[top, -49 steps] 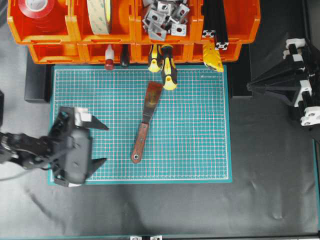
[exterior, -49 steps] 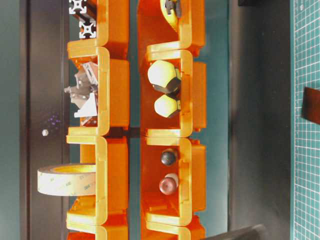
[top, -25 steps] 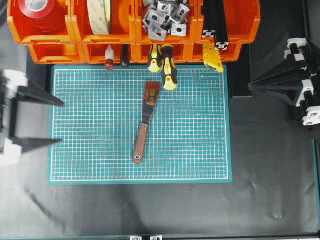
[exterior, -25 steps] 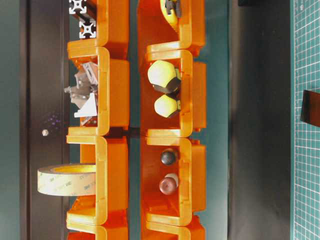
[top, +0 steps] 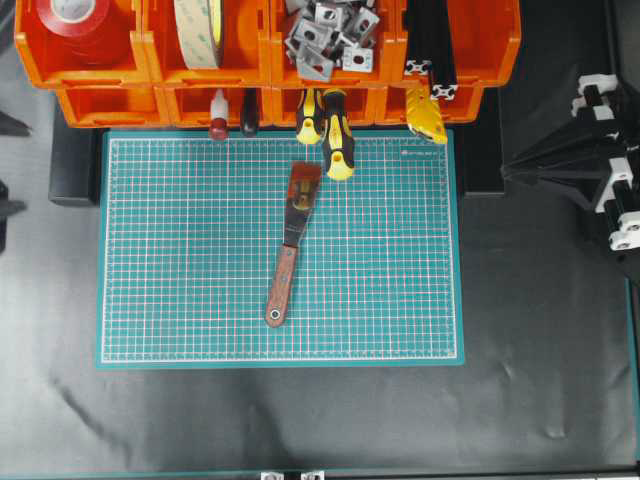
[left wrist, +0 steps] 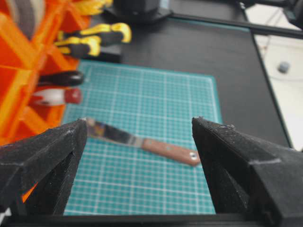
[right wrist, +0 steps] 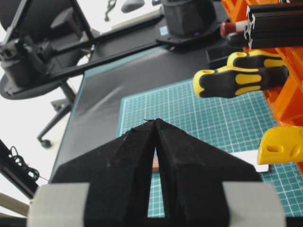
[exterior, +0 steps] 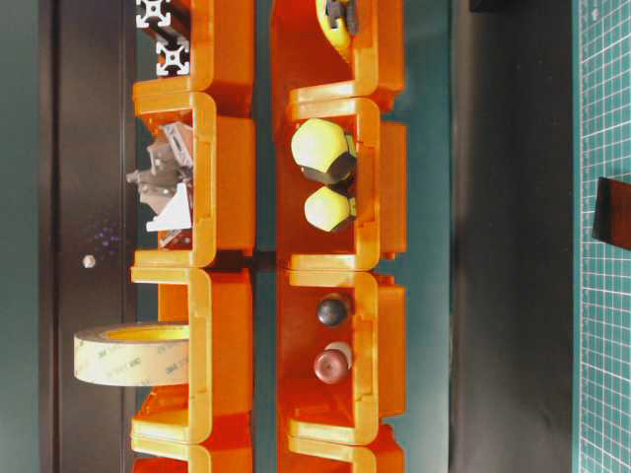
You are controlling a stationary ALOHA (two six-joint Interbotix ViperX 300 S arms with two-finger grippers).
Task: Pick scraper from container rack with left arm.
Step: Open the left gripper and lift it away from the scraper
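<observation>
On the green cutting mat [top: 200,300], nearest me, the scraper [top: 289,247] lies flat and untouched, its wooden handle end with the metal-ringed hole toward the near edge and its rusty blade angled up toward the bins. Beyond the blade, two yellow-and-black screwdriver handles [top: 330,130] poke out of the orange container rack [top: 110,105] at the back of the table [top: 300,420], beside a short red-knobbed tool [top: 218,128]. Off to the left, the left gripper [left wrist: 137,135] shows only as dark tips at the frame edge from overhead (its fingers [left wrist: 45,151] stand wide apart, holding nothing). To the right, the right gripper [right wrist: 155,124] sits well off the mat, fingers pressed together and empty.
</observation>
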